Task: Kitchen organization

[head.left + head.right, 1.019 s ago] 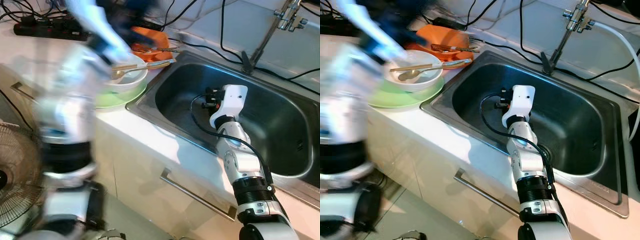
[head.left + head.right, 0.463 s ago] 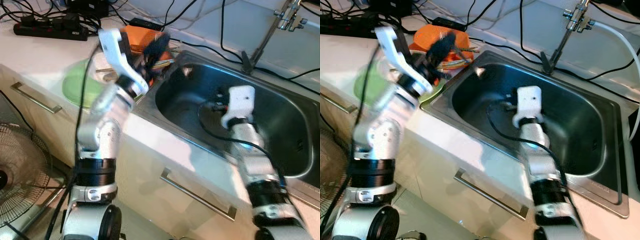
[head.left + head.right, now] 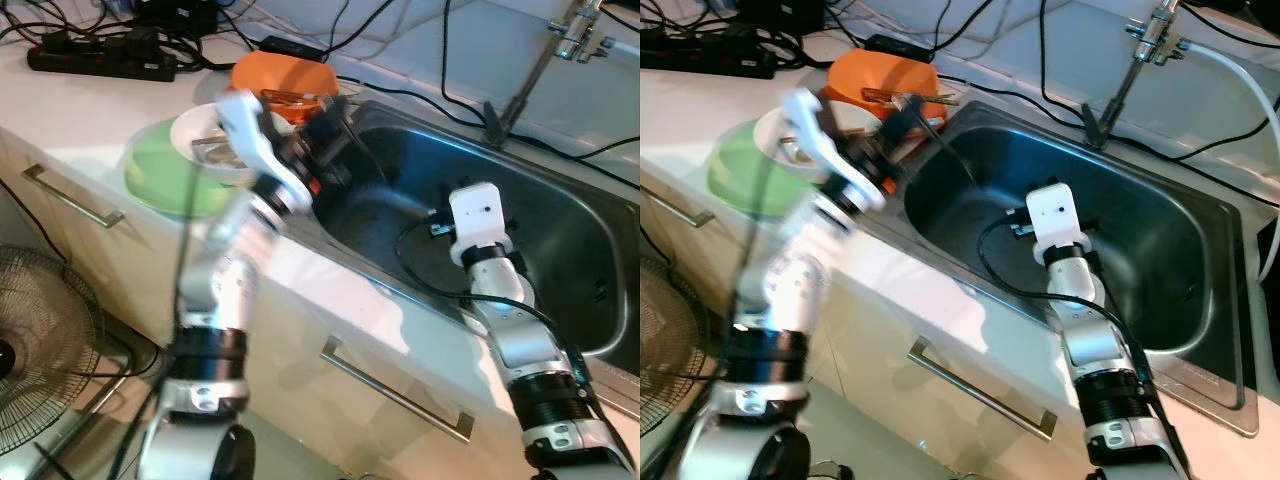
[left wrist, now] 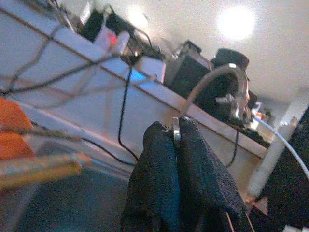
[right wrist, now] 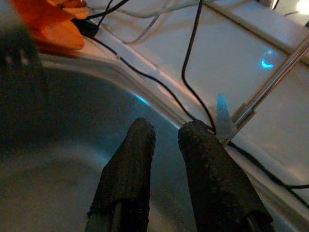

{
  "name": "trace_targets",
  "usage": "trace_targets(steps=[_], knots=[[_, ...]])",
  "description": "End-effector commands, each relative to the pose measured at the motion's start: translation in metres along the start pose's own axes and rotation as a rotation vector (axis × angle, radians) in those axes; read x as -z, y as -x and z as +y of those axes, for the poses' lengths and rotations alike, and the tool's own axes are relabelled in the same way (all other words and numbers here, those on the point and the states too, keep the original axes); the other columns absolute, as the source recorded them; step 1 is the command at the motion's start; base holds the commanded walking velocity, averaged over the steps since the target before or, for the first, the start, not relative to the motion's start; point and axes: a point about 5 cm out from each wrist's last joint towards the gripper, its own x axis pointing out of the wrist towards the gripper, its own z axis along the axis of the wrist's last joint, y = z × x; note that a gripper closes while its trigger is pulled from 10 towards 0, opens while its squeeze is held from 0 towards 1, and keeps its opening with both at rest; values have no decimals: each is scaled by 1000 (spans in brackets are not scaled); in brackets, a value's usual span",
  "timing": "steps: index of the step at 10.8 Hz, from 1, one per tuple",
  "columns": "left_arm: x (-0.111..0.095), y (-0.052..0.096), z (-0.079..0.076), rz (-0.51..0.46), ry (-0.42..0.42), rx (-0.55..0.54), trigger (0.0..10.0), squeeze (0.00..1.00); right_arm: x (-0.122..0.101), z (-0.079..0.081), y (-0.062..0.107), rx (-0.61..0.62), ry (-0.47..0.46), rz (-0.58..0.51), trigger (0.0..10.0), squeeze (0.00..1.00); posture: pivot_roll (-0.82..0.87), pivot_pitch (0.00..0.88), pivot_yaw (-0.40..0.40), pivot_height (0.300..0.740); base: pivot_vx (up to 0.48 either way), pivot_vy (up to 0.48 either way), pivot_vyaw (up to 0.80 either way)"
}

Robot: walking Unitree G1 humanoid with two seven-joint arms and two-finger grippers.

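My left gripper (image 3: 335, 125) hangs over the near left corner of the steel sink (image 3: 1160, 230), shut on a thin metal utensil (image 4: 176, 131). The utensil's long stem (image 3: 365, 165) slants down into the basin. Behind the arm, a white bowl (image 3: 195, 135) rests on a green plate (image 3: 160, 180), and an orange bowl (image 3: 270, 72) with chopsticks (image 3: 300, 97) across it sits farther back. My right gripper (image 5: 166, 128) is just above the sink, open by a narrow gap with nothing between its fingers.
A faucet (image 3: 560, 40) stands at the back right of the sink, with black cables trailing along the counter behind it. A power strip (image 3: 100, 60) lies at the back left. A floor fan (image 3: 40, 330) stands below left, and drawer handles (image 3: 395, 390) line the cabinet front.
My left arm has swung from the bowl and plate over to the sink's left corner, carrying the utensil. The right arm has shifted slightly above the basin.
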Motion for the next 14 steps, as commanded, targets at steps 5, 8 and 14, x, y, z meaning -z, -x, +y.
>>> trace_targets(steps=[5,8,14], knots=[[20,-5,-8,58,7,39,10000,0,-6,-21,11,-41,35,-53,10000,1000,-56,54,-104,740,0,0,0],[22,-1,-8,66,0,42,10000,0,-22,-21,15,-147,65,-140,10000,1000,-61,46,-104,740,0,0,0],[19,-1,-6,62,-14,44,10000,0,-35,1,25,-403,62,-189,10000,0,-59,42,-98,740,0,0,0]])
